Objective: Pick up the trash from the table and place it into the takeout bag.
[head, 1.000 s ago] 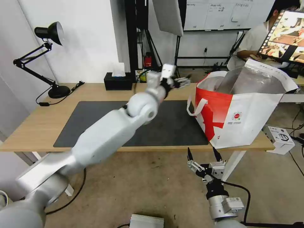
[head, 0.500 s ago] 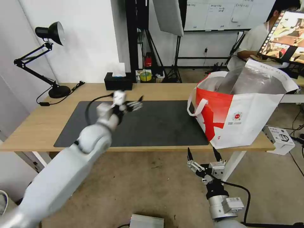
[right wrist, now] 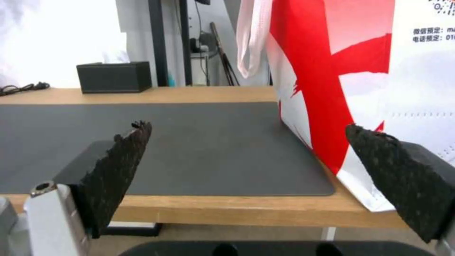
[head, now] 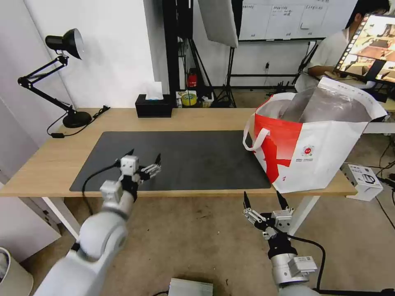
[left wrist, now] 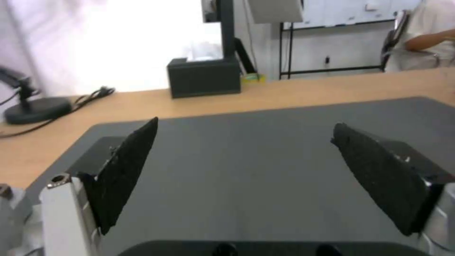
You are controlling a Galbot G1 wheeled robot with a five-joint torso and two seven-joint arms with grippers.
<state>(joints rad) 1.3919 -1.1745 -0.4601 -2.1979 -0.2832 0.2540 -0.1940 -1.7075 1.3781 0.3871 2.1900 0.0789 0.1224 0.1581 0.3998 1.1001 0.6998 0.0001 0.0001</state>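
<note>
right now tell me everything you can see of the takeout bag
The takeout bag is a large boxy white tote with a red swoosh, a small round logo and printed text. It stands upright and open on the right end of the table, its base partly on the dark mat. Silver foil lines it; a white strap handle hangs outside.

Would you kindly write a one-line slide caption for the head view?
Left tool open over the mat's near edge, right tool open in front of the table, takeout bag upright.

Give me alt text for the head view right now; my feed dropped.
The left gripper hovers open over the near left part of the dark mat on the table. The takeout bag stands open at the table's right end. The right gripper hangs open in front of the table's front edge.
</note>
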